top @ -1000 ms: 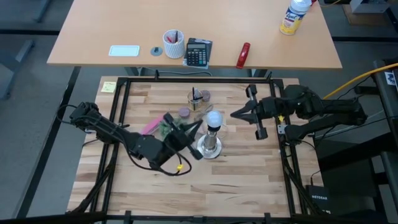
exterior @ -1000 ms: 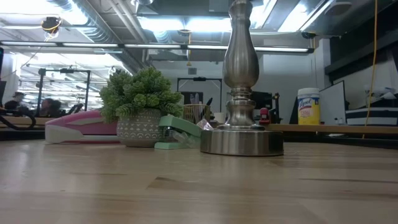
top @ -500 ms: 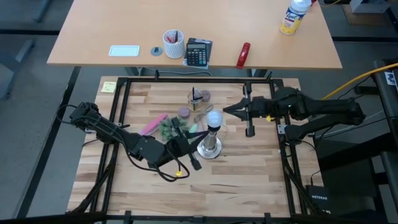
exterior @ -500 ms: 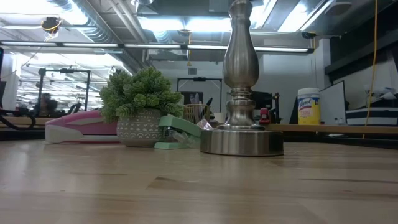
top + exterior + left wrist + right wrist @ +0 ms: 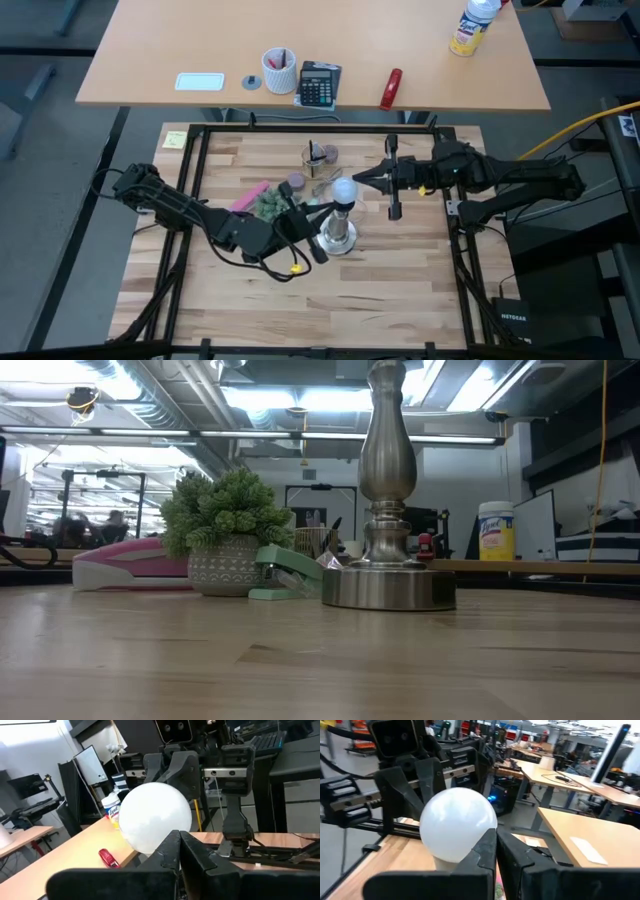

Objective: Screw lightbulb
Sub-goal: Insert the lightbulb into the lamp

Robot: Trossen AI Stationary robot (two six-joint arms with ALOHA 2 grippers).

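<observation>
Table: butcher-block table (image 5: 380, 280), lamp stand (image 5: 337, 236) mid-table.
Lightbulb: lightbulb (image 5: 344, 189) atop stand.
Left gripper: left gripper (image 5: 322, 209) beside bulb, fingers closed, empty.
Right gripper: right gripper (image 5: 362, 179) just beside bulb, fingers closed, empty.

High view: overhead, facing steeply down, covering the whole table (image 5: 380, 290) and both arms. Low view: at tabletop height, facing level across, very near the stand (image 5: 388, 490) at frame centre. Both wrist views face the lightbulb (image 5: 155, 817) closely from opposite sides; each shows the other arm beyond it.
</observation>
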